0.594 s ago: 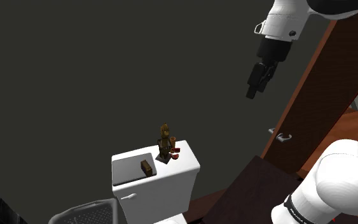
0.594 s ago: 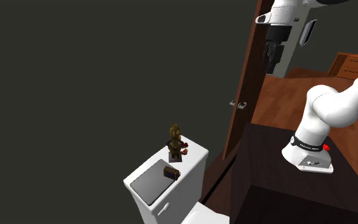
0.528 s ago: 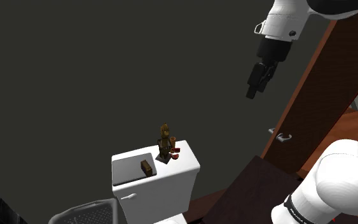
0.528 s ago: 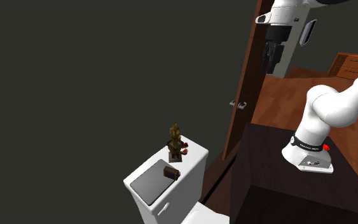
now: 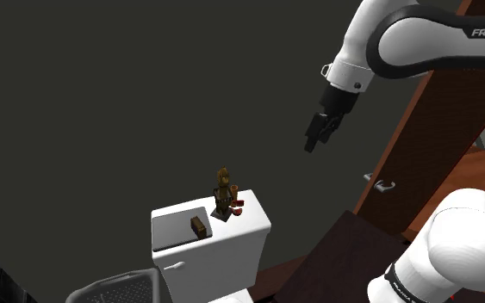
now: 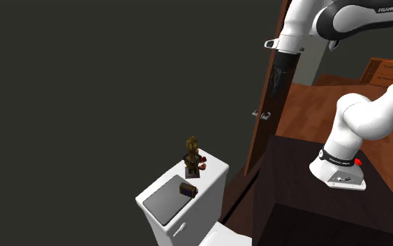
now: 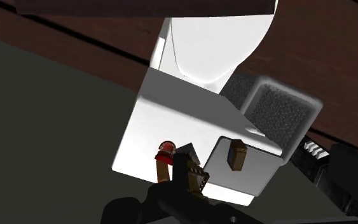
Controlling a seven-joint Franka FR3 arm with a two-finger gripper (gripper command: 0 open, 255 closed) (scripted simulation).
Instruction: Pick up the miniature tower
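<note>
miniature tower, a brownish-gold piece on a dark base, stood upright on the lid of a white toilet tank, towards the lid's back edge on the shoulder view's right half. a small red piece sat just beside its base, and a small brown block lay a little nearer the front, at the edge of a grey panel set into the lid. the gripper hung in the air well above the tank and off to the shoulder view's right, pointing down and slanted towards the tower, touching nothing; whether it was open or closed could not be told. in the second exterior view the gripper was dark against the edge of a brown wooden door, above the door's handle. the wrist view looked down on the tank from above, with the tower low in it, close over the black hand, the red piece beside it and the brown block apart on the grey panel. the white arm rose from its dark stand beside the toilet. a plain dark grey wall stood behind the tank.
</note>
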